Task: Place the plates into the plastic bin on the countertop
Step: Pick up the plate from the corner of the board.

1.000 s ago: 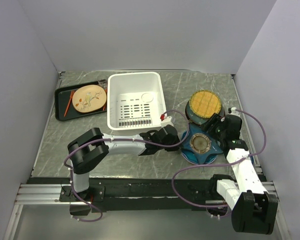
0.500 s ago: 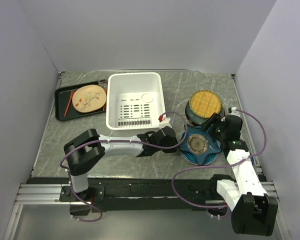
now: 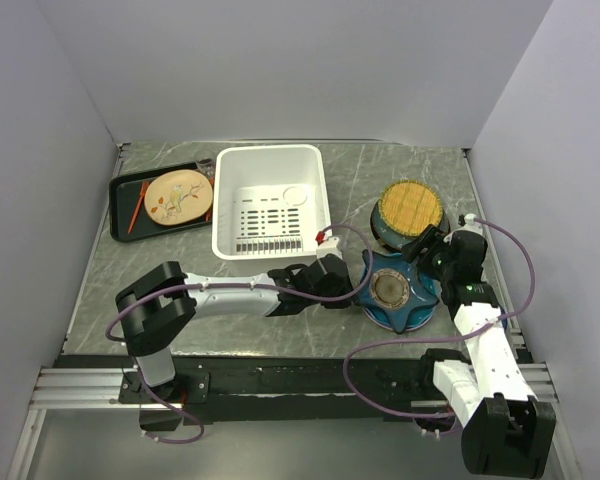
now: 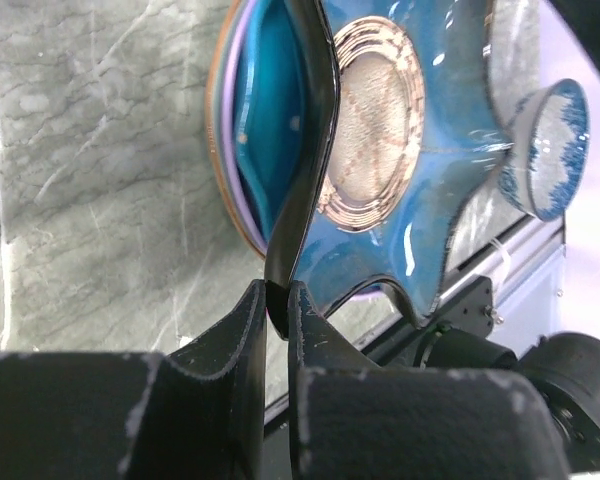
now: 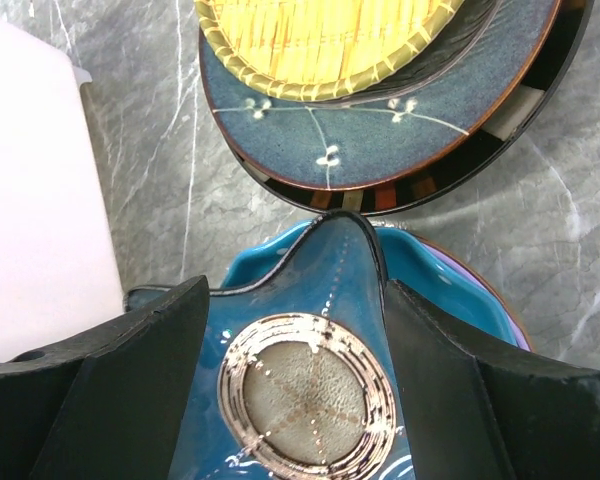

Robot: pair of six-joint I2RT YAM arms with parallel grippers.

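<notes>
Plates are not yet seen in the plastic bin (image 3: 270, 152). The blue star-shaped plate (image 3: 392, 290) lies on top of a stack on the worktop (image 3: 130, 290), at about 4 o'clock from the bin. A second stack, topped by the yellow woven-look plate (image 3: 411, 207), is found just beyond it at 12 o'clock.

Over the last second the star-shaped plate is seen to have slid a little toward 9 o'clock, drawn by the left arm, whose elbow is now lower and farther out toward 8 o'clock. The left claw (image 4: 277, 290) is kept clenched on the plate's dark rim, which is pinched thinly between the two pads. In the left wrist view the gripped edge appears raised off the teal plate (image 4: 265, 120) beneath, though how far cannot be told.

The right claw (image 5: 295, 300) is released and has been spread slightly wider. Its fingers (image 5: 170, 330) are held on either side of one point of the star, apparently without pressing on it.

From this it is judged that the right claw is being opened to take a new grip on the plate, and that lifting and carrying toward 10 o'clock into the bin is what remains after that. The thin edge grip is judged liable to slip if the plate is swung quickly. All other plates are left to be moved.
</notes>
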